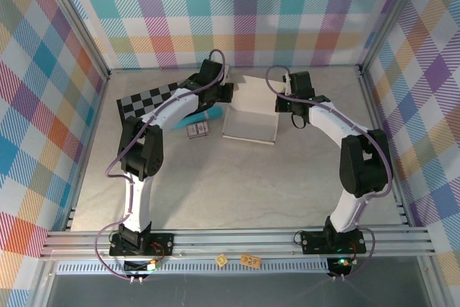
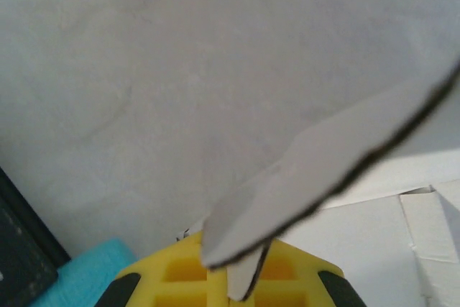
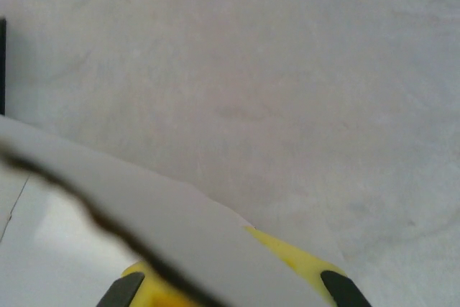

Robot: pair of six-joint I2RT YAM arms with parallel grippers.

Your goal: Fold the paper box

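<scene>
Progress looks partial to me. The white thin-card paper box (image 1: 250,124) lies on the pale grey counter (image 1: 237,185) between the two arms, toward the far side and right of the black-and-grey checkerboard (image 1: 147,100). From above I see a flat panel nearest me with white card rising behind it and along the sides, so some walls seem to be up. I cannot make out any locked corners or tucked flaps, and I judge those are left to do.

The left tool (image 2: 237,285) sits at the box's far-left corner. Its wrist view shows a thin card flap running down into the middle of the yellow fingers (image 2: 180,278), so I read it as closed on that flap. The right tool (image 1: 286,106) is at the box's right side. In its wrist view a card edge crosses in front of the fingers, and I read it as closed on that card.

The box's long axis runs roughly near to far, leaning slightly left toward me, with its open side up. A teal object (image 1: 195,116) and a small printed card (image 1: 198,130) lie just left of it.
</scene>
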